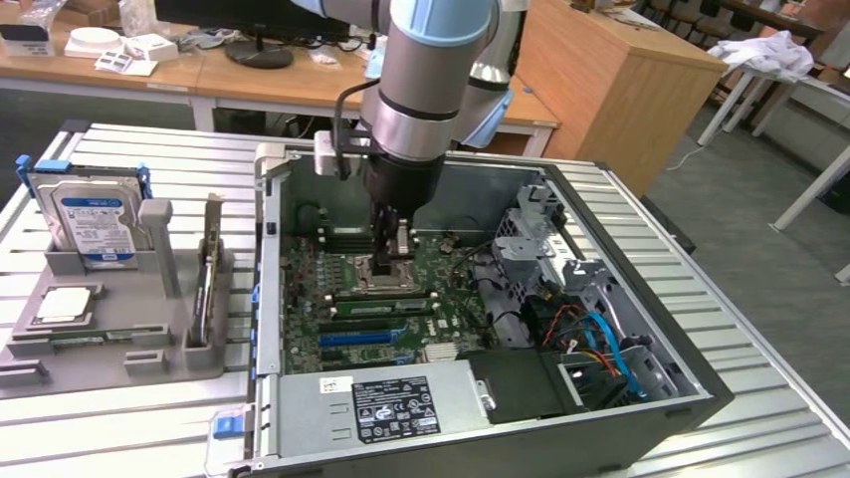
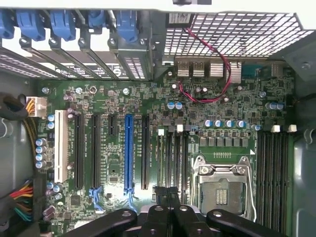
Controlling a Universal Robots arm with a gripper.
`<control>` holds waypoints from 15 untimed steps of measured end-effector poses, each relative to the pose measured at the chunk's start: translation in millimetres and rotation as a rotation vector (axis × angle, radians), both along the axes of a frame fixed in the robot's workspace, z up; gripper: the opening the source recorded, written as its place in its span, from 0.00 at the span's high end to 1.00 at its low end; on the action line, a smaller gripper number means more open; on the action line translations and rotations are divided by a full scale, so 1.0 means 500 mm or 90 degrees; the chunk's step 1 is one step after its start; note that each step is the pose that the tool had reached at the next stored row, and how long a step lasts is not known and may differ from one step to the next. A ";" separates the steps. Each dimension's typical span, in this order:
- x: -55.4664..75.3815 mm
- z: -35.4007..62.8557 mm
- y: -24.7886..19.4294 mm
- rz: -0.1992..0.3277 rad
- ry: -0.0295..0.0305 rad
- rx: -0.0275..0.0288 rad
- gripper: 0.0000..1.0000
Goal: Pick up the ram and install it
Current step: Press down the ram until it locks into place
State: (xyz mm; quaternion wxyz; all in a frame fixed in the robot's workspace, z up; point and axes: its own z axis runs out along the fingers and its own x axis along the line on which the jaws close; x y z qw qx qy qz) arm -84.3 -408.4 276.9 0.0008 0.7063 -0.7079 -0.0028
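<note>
Gripper is down inside the open computer case, fingers pressed together with nothing visibly pinched between them. In the wrist view the gripper hangs right over the bank of memory slots, with the CPU socket just beside the tips. The ram looks to be the green stick standing in a slot just below and beside the fingertips; whether it is fully seated is hard to tell from here. Judged step: install phase, seating or pressing the stick, with pickup apparently done. A seating push would call for a straight-down press, tips centred on the stick's top edge and clear of the socket, until the end latches close.
</note>
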 end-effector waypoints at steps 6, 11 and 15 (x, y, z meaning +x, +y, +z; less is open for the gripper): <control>0.000 0.022 0.0000 0.000 0.0000 0.0000 0.89; 0.000 0.031 0.0000 0.000 0.0000 -0.0020 0.89; 0.000 0.038 0.0000 0.000 0.0000 -0.0047 0.89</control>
